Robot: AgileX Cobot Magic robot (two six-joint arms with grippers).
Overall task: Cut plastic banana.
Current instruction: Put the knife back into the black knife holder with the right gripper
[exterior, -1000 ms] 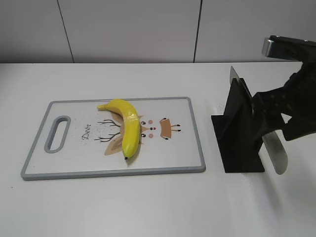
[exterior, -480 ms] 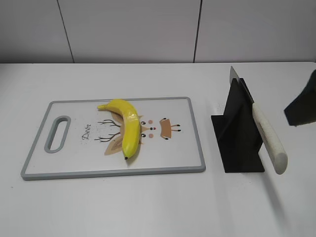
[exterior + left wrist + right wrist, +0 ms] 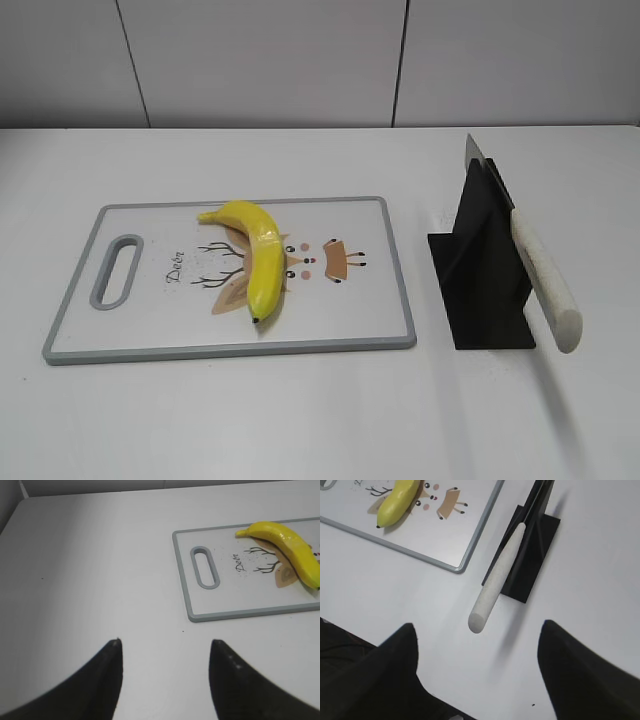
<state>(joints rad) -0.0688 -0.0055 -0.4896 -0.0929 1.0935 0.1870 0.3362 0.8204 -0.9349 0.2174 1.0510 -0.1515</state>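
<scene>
while both grippers hang open, the knife sits in its black stand, banana on the board.

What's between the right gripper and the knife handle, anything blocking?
Nothing visible. In the right wrist view the open right gripper sits above bare table, and the knife handle juts out of the black stand toward it. The banana lies off to the side on the cutting board.
</scene>
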